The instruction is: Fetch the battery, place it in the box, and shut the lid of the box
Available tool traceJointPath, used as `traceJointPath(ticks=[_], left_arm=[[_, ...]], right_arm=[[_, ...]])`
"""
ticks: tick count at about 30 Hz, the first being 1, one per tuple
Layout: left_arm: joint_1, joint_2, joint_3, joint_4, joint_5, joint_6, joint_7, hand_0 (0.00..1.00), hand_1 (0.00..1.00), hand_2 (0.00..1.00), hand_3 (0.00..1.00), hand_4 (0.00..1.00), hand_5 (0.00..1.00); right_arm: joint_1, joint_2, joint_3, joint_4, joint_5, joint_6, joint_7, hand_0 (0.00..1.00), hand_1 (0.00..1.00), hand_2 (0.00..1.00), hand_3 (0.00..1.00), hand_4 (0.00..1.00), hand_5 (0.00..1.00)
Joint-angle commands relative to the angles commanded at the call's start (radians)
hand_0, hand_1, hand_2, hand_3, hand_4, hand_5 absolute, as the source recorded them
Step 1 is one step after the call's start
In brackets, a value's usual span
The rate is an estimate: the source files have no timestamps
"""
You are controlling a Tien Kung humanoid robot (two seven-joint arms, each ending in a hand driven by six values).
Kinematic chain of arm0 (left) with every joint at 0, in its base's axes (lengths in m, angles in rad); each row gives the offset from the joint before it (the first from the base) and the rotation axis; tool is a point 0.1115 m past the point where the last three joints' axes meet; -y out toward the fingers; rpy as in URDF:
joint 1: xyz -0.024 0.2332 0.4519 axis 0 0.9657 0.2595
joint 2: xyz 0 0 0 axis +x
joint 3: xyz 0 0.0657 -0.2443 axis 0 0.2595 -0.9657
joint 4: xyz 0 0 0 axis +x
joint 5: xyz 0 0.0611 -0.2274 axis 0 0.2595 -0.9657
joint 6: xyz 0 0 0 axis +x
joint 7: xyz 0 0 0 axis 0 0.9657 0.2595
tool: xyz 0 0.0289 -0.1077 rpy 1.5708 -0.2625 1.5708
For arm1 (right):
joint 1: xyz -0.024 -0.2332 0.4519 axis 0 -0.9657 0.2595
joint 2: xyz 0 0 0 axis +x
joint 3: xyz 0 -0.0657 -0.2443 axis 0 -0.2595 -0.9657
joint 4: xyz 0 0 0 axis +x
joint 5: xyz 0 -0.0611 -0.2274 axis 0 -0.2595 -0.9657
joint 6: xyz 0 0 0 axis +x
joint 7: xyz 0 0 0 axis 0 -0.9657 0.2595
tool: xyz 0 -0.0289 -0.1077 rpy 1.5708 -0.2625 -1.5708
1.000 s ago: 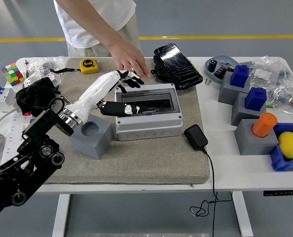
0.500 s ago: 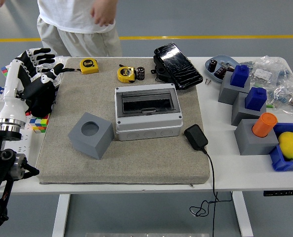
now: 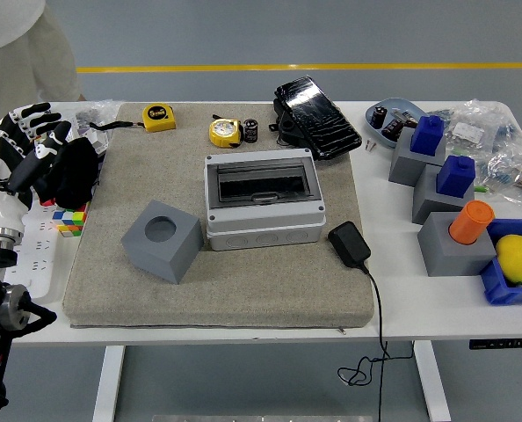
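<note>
The grey box (image 3: pixel 263 220) stands in the middle of the beige mat (image 3: pixel 243 290), its dark see-through lid (image 3: pixel 261 183) lying flat on it. A small black battery (image 3: pixel 250 130) stands upright behind the box, right beside a yellow tape measure (image 3: pixel 225 132). My left hand (image 3: pixel 28 141) is far off at the table's left edge, over a black bundle (image 3: pixel 72 171), fingers spread and holding nothing. My right arm is out of view. A person in white (image 3: pixel 15 53) stands at the top left corner, hands not showing.
A grey cube with a round hole (image 3: pixel 162 239) sits left of the box; a black charger (image 3: pixel 350 243) with its cable lies to the right. A black pouch (image 3: pixel 314 105), a dish of batteries (image 3: pixel 391 119), grey blocks (image 3: pixel 450 242) and a blue bin (image 3: pixel 507 286) fill the right.
My left hand has drawn back from the box to the table's left edge. The person's hand left the table, leaving a tape measure and battery behind the box, and the person stepped left.
</note>
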Motion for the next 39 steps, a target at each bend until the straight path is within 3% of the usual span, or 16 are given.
traceJointPath(ticks=[9,16,39], left_arm=[[-0.002,0.007,-0.004,-0.001,0.013,-0.010,0.022,0.432,0.626,0.599,0.612,0.998,0.353],[0.002,0.009,-0.012,-0.002,0.040,-0.030,0.070,0.431,0.625,0.598,0.612,0.998,0.344],[0.024,0.007,-0.026,-0.013,0.043,-0.038,0.079,0.428,0.611,0.585,0.611,0.998,0.343]], right_arm=[[0.007,-0.002,-0.003,0.000,0.001,0.001,-0.003,0.679,0.661,0.695,0.624,0.998,0.616],[0.005,-0.003,-0.002,0.000,0.003,0.003,-0.006,0.679,0.661,0.696,0.625,0.998,0.617],[-0.004,0.000,0.008,0.000,0.004,0.003,-0.008,0.679,0.662,0.697,0.626,0.998,0.619]])
